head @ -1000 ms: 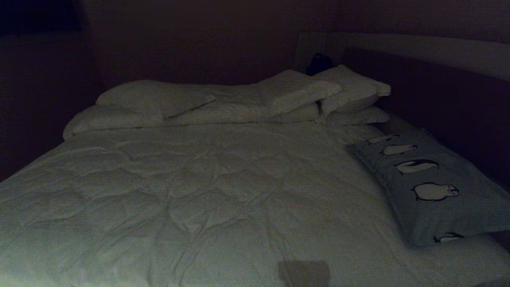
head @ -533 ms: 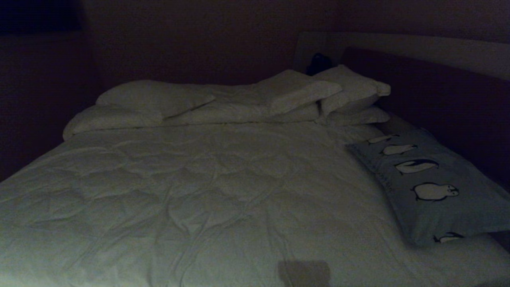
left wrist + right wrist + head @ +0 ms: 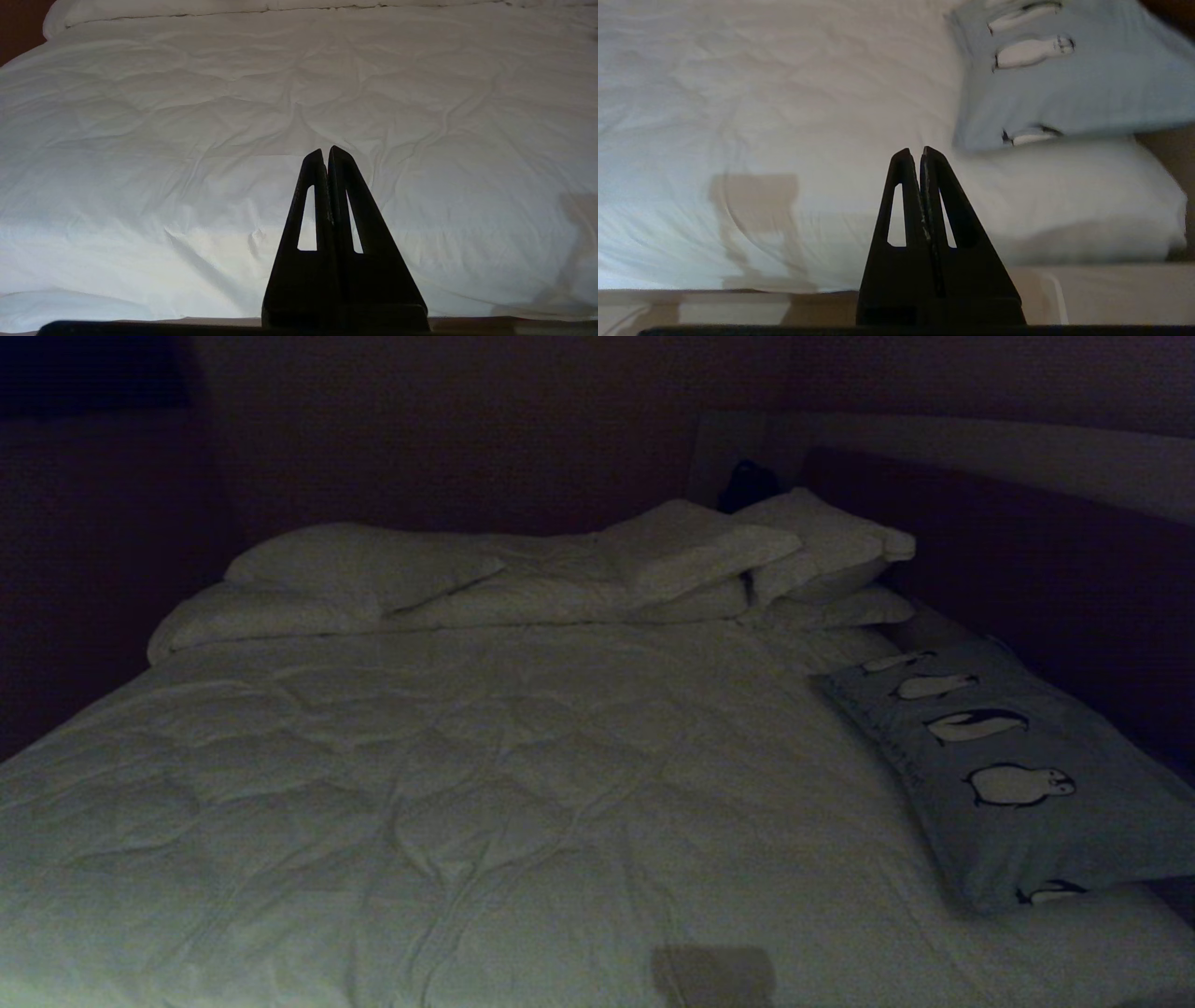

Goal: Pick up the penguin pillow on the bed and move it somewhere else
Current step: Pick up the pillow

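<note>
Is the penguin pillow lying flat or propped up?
Lying flat. The penguin pillow rests printed side up at the bed's right edge beside the headboard, its near end lying on the white duvet.

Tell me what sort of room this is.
Most likely a bedroom, perhaps in a hotel. A large bed with a wrinkled white duvet fills the view, plain white pillows are stacked by a dark headboard, and a penguin pillow lies along the bed's right side.
</note>
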`<state>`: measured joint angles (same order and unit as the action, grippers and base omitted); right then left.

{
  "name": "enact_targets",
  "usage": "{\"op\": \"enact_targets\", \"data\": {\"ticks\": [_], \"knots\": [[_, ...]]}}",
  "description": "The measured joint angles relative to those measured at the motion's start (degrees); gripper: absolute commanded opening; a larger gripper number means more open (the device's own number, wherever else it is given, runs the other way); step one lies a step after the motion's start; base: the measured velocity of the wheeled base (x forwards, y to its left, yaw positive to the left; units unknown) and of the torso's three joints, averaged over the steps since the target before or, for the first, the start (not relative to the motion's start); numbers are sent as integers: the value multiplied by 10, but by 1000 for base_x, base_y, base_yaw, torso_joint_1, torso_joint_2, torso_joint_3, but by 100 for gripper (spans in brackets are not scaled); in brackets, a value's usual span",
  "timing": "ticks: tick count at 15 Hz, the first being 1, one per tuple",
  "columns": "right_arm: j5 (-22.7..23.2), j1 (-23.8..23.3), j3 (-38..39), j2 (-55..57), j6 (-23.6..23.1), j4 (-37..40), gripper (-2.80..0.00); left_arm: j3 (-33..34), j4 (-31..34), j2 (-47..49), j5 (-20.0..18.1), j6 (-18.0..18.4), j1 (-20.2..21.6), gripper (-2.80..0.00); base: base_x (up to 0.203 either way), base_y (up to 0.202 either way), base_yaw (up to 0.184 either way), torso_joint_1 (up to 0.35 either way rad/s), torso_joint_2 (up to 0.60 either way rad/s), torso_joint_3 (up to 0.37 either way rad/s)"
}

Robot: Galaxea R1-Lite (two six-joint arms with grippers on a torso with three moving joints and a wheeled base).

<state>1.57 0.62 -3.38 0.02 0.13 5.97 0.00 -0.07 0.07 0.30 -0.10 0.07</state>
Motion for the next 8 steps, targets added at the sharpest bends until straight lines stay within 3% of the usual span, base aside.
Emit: {"op": "enact_targets", "data": {"ticks": [8], "knots": [[-30,0,19,0,6,-26,-280,0,0,0,0,0,0,-280,0,0,0,0,0,0]]}}
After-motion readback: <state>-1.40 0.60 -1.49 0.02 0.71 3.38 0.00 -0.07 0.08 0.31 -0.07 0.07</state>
